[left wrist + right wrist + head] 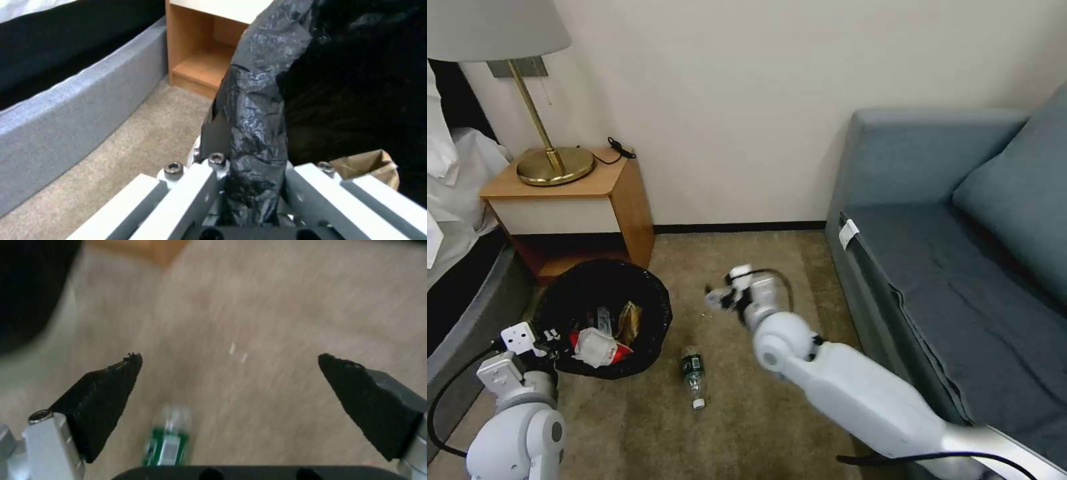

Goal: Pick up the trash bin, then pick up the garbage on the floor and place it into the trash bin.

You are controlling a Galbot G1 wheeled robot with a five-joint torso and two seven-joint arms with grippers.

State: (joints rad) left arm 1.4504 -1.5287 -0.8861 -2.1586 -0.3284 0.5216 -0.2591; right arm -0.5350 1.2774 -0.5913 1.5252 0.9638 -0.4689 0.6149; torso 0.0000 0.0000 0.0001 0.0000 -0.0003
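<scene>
Down at lower left of the head view, the left gripper (550,337) has its jaws clenched on the black-lined rim of the trash bin (602,317), with wrappers inside. Right gripper (715,298), mid-frame, hangs with jaws spread wide above the carpet, the small green-labelled bottle (694,377) lying just beside the bin

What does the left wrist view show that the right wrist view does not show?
Left wrist view alone: the left gripper shut on the black bag at the rim of the trash bin, a brown paper packet inside it, the wooden nightstand and the grey bed base.

Right wrist view alone: the right gripper open above the floor, and the small bottle with the green label lying below it.

Both: the beige carpet.
</scene>
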